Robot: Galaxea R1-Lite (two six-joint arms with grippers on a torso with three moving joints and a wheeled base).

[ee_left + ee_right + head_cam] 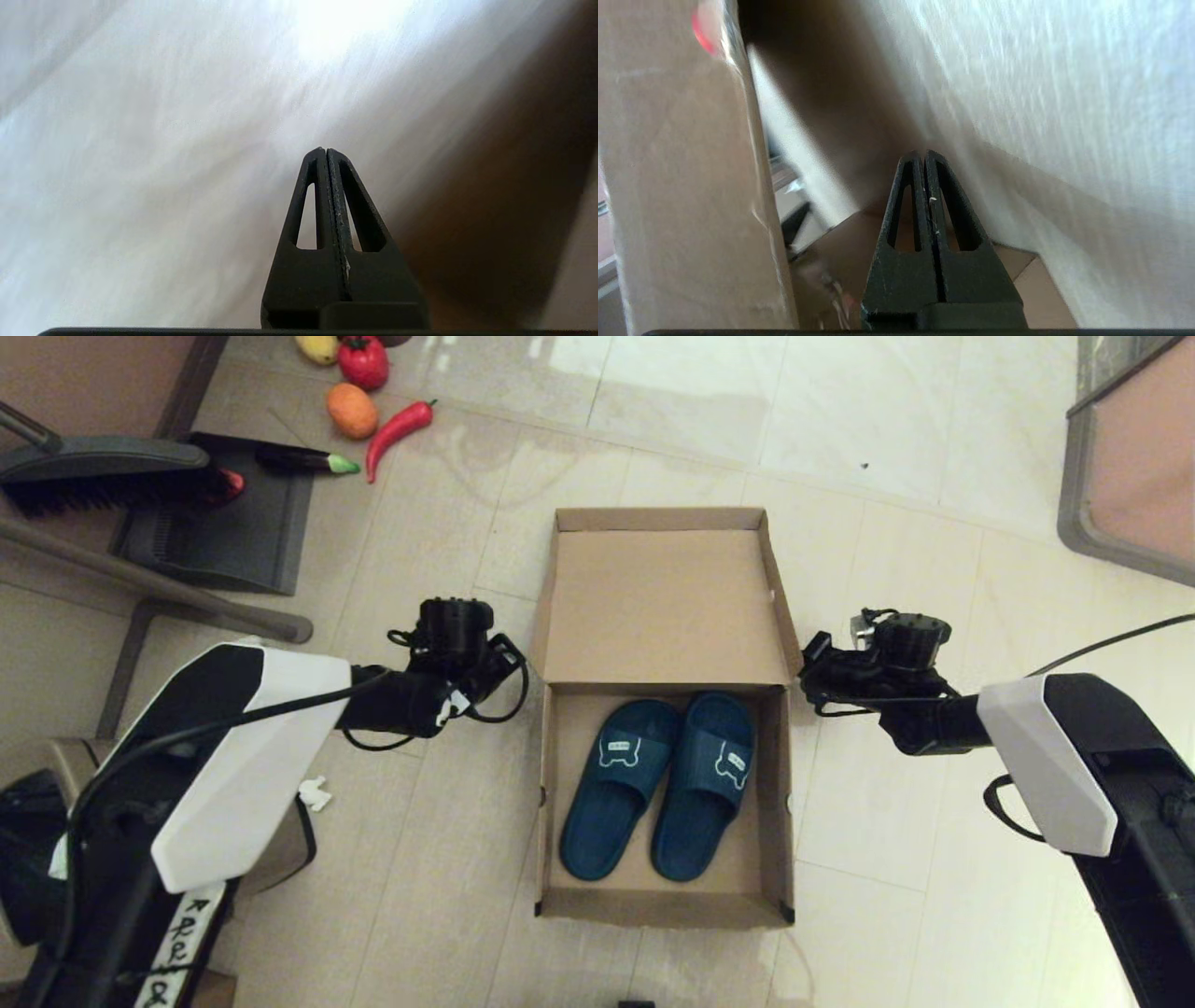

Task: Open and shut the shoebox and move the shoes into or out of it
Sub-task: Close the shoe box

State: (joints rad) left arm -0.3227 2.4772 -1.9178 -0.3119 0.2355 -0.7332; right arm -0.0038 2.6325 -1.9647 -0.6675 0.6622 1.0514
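The brown cardboard shoebox (pixel 560 821) stands open on the tiled floor in the head view, with its hinged lid (pixel 663 607) folded back on the far side. Inside lie the two navy slippers, one on the left (pixel 616 793) and one on the right (pixel 705 784), side by side with their white outlines facing up. My left gripper (pixel 509 658) hovers just outside the box's left wall near the hinge; it is shut and empty (pixel 325 150). My right gripper (pixel 810 665) is by the right wall at the hinge, also shut on nothing (pixel 923 153), with cardboard (pixel 691 186) close beside it.
Toy vegetables lie at the far left: a red chili (pixel 400 427), an orange (pixel 352 411), a tomato (pixel 363 361) and an eggplant (pixel 299 460). A dustpan (pixel 224 523) and brush (pixel 103 476) sit there too. A paper scrap (pixel 315 793) lies on the floor. Furniture (pixel 1120 457) stands far right.
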